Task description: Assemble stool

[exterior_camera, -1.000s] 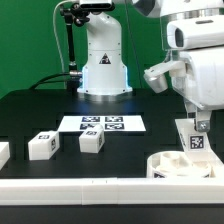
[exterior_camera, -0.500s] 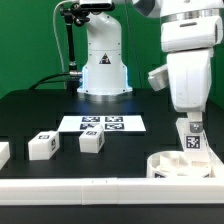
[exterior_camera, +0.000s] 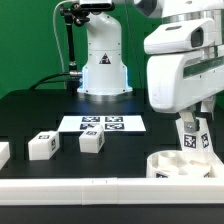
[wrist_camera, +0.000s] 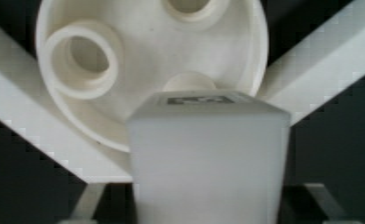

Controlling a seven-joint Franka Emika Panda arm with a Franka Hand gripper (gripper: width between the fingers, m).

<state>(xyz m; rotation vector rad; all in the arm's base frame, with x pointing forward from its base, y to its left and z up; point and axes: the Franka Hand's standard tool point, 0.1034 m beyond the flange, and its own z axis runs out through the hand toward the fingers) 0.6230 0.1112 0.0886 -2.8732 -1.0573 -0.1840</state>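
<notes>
"At the counter's front edge, on the exterior view's right, what lay there?"

"The round seat, flat, just behind the white rail. One leg stood upright over it, gripped between the fingers; contact with the seat couldn't be told."

"Others?"

"A second leg and a third leg sat near the front edge leftward, before the marker board."
</notes>
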